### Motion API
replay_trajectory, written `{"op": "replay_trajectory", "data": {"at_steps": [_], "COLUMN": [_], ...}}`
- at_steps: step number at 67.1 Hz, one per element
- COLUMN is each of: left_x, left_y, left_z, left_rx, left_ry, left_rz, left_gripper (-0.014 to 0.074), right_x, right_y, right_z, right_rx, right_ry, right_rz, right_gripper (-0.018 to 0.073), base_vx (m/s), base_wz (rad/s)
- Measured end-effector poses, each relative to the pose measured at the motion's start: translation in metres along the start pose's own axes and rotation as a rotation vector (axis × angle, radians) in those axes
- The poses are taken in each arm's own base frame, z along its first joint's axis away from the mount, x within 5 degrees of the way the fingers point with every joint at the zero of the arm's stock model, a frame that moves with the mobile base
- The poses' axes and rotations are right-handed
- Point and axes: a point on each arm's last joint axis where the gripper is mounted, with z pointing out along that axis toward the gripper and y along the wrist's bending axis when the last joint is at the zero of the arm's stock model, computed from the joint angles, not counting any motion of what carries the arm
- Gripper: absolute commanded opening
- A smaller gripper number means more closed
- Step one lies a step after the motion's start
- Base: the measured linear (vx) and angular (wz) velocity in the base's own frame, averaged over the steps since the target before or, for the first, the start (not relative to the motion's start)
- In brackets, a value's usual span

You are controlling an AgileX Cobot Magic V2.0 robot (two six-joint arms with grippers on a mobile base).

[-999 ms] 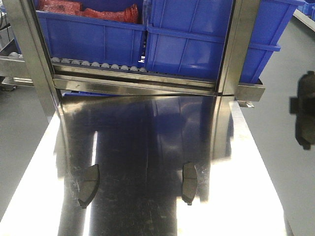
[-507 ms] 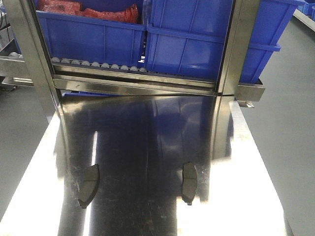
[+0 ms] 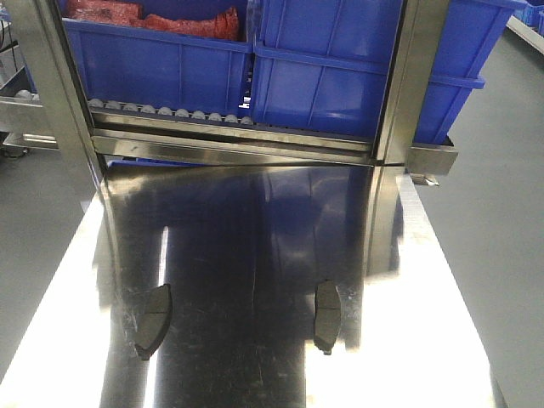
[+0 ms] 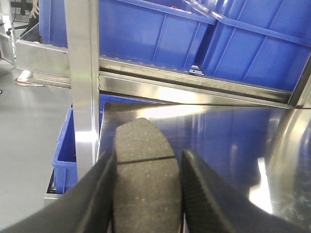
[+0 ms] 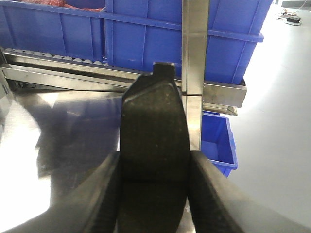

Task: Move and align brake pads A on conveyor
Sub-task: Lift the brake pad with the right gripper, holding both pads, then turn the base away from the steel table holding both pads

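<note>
The left gripper (image 4: 148, 164) is clamped on a speckled grey-brown oblong brake pad (image 4: 142, 141). Its 2 black textured fingers (image 4: 97, 189) press against the pad's long edges. The pad points away from the wrist camera, with a thin groove crossing its face just past the fingertips. Its rounded far end shows in front of the far-left corner area of the shiny reflective steel tabletop (image 4: 218, 136). A vertical polished steel post (image 4: 82, 73) stands just to the left, and a small blue plastic crate (image 4: 63, 155) sits low beside it on the grey floor.

The right gripper (image 5: 155, 160) is closed the same way on a darker charcoal brake pad (image 5: 154, 116). A black finger bears on each side, and the pad's square end tab points up and away. Behind it rises a second steel post (image 5: 194, 58), with another low blue crate (image 5: 218, 141) on the floor to the right.

In the front view neither gripper shows. 2 more flat dark grey pads lie on the tabletop near its front edge, well apart from each other. The curved left-side pad (image 3: 155, 319) is tilted, with its far end leaning right. The right-side pad (image 3: 327, 314) lies nearly straight, lengthwise along the table. At the table's far end, large blue plastic bins (image 3: 340, 76) rest on a steel roller rack (image 3: 170, 112). The left bin holds red bagged material (image 3: 153, 15).
</note>
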Motion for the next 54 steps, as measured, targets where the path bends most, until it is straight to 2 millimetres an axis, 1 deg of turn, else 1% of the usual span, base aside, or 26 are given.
{"op": "replay_trajectory", "data": {"at_steps": [41,54], "left_x": [0.0,0.0], "left_y": [0.0,0.0], "left_z": [0.0,0.0], "left_rx": [0.0,0.0], "left_ry": [0.0,0.0], "left_rz": [0.0,0.0], "left_gripper": [-0.0006,-0.0006], "right_x": [0.0,0.0], "right_y": [0.0,-0.0001], "right_z": [0.0,0.0], "right_rx": [0.001,0.001], "right_ry": [0.0,0.0], "right_rz": [-0.001,-0.001], "right_gripper": [-0.0004,-0.0004], "base_vx": [0.0,-0.04], "base_wz": [0.0,0.18]}}
